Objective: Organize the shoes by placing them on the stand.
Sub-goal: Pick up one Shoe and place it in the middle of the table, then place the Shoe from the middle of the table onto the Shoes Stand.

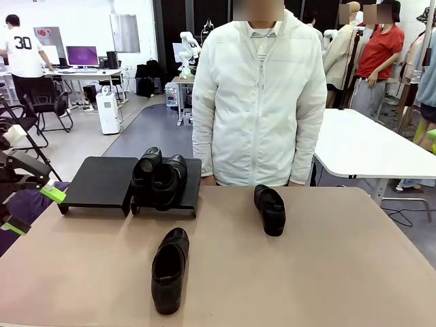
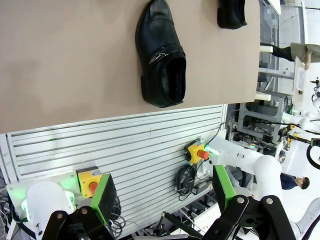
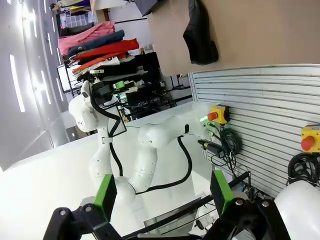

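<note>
Two black shiny shoes point(image 1: 146, 174) point(image 1: 172, 180) stand side by side on the right matte-black platform point(image 1: 193, 178) of the stand. The left platform point(image 1: 102, 180) is bare. A third shoe point(image 1: 170, 269) point(image 2: 161, 55) lies mid-table near the front, and a fourth point(image 1: 270, 209) point(image 2: 232, 12) lies farther right, in front of the person. My left gripper point(image 1: 34, 210) point(image 2: 162, 192) hangs open off the table's left edge, nothing between its green pads point(image 2: 102, 197). My right gripper point(image 3: 162, 192) is open too, off the table, with one shoe point(image 3: 199, 35) far ahead.
A person in a white jacket point(image 1: 259, 102) stands at the far edge, hands down. The tan table point(image 1: 340, 272) has wide bare areas left and right of the loose shoes. Below the table's front edge runs a slatted panel point(image 2: 150, 145) with emergency-stop boxes point(image 2: 197, 152).
</note>
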